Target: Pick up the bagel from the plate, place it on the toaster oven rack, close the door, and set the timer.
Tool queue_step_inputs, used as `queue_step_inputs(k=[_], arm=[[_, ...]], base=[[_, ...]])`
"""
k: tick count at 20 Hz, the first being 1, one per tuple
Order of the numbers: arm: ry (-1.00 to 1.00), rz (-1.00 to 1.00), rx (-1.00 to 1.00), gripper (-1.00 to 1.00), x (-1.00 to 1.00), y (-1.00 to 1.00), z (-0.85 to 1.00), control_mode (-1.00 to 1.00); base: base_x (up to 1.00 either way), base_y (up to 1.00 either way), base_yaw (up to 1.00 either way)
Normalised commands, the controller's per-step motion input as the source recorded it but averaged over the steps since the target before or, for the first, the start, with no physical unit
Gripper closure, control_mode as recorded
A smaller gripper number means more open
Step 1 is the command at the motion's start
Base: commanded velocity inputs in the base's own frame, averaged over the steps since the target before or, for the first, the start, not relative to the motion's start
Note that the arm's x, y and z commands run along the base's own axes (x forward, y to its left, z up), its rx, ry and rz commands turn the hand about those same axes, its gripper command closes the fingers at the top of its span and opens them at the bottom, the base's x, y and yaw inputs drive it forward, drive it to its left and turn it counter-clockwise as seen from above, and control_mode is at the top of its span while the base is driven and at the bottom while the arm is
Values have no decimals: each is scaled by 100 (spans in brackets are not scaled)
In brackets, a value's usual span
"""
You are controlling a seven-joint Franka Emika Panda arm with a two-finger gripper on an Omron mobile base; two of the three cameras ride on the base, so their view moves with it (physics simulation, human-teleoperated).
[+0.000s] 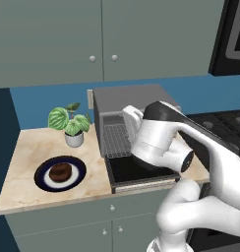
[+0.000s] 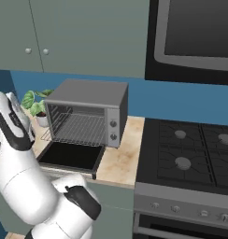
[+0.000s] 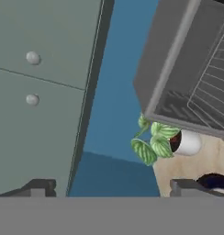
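Observation:
The dark brown bagel (image 1: 60, 172) lies on the navy-rimmed plate (image 1: 41, 176) on the counter, left of the toaster oven (image 1: 127, 98). The oven's door (image 1: 122, 170) hangs open and flat, and the wire rack (image 1: 116, 140) shows inside. From the right, the oven (image 2: 88, 95), its rack (image 2: 81, 128) and the lowered door (image 2: 71, 156) are in plain sight. My gripper (image 3: 113, 188) is open with nothing between its fingertips (image 3: 38, 186). It faces the oven's left corner (image 3: 178, 59) and the blue wall. A dark sliver of the plate (image 3: 215, 180) shows at the lower right.
A potted plant (image 1: 70, 123) stands between the plate and the oven, close to the wall. Grey cabinets (image 1: 92, 39) hang above. A gas stove (image 2: 190, 154) sits right of the oven, with the oven's control panel (image 2: 113, 123) on that side. My arm's bulk covers the door's right part.

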Motion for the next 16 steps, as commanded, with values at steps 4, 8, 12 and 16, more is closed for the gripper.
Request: queue_step_inputs(k=[4,8,12,16], arm=[[-35,0,-64,-100,0,0,100,-100],[-9,0,-62,-100,-7,0,100,-100],[1,2,-65,-100,-25,0,93,-100],[19,2,-66,-100,-36,2,66,-100]], base=[[0,0,0],[0,0,0],[0,0,0],[0,0,0]])
